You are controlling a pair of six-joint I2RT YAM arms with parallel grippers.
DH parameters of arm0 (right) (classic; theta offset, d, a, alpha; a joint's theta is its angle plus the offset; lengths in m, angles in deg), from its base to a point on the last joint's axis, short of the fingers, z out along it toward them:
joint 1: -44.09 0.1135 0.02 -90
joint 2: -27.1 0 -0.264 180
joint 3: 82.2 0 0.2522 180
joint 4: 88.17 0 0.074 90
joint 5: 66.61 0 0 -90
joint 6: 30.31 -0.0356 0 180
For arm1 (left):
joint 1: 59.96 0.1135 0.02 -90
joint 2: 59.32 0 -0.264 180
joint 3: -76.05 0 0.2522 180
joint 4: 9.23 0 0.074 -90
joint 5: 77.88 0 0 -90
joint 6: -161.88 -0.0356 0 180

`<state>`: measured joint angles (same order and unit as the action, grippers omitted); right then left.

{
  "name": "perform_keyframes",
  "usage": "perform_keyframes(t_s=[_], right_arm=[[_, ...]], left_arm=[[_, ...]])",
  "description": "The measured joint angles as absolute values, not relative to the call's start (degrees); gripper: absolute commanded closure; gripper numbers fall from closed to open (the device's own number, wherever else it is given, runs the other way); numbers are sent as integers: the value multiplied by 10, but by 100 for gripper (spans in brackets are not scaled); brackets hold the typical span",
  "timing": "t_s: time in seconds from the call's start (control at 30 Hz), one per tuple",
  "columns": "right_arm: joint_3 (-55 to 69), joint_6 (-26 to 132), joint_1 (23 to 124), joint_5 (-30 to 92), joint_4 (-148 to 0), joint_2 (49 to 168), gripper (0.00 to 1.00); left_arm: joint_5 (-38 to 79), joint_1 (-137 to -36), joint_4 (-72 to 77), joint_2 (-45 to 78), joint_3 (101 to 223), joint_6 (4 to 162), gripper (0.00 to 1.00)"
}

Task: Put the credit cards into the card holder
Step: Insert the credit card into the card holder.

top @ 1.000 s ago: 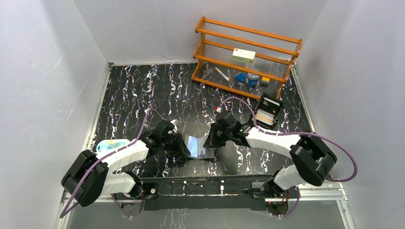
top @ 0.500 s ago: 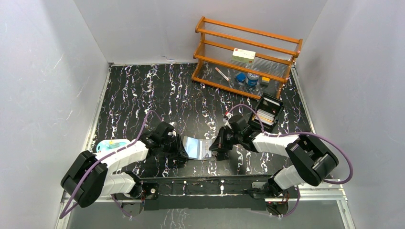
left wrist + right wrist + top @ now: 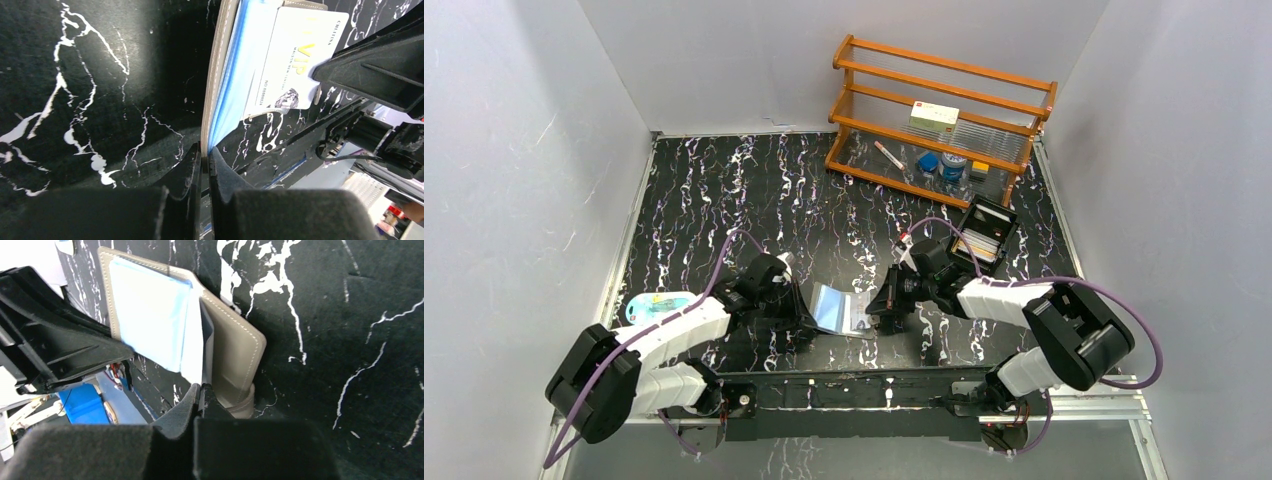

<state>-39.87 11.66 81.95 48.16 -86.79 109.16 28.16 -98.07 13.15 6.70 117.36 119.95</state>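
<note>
Lengthwise along card holder [image 3: 219, 65] edge, credit card [image 3: 287, 60] pinched by right jaws, left jaws clamping holder

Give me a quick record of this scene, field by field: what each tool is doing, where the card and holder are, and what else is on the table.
left tool: shut, pinching one edge of the card holder
right tool: shut on a credit card printed VIP
card holder: open on the table between the arms, blue sleeves showing
credit card: over the sleeves; cannot tell if it is in a sleeve
black tray: right of the holder, pale cards inside
wooden rack: rear right
</note>
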Motion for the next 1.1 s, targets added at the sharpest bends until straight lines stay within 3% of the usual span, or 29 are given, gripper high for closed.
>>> perform_keyframes(t_s=[0.27, 1.1], right_arm=[[-423, 86, 829, 491, -921, 1042, 100], [-515, -1, 840, 441, -1058, 1062, 100]], left_arm=[[312, -981, 72, 79, 1144, 1238, 100], [323, -981, 26, 90, 1121, 1284, 100]])
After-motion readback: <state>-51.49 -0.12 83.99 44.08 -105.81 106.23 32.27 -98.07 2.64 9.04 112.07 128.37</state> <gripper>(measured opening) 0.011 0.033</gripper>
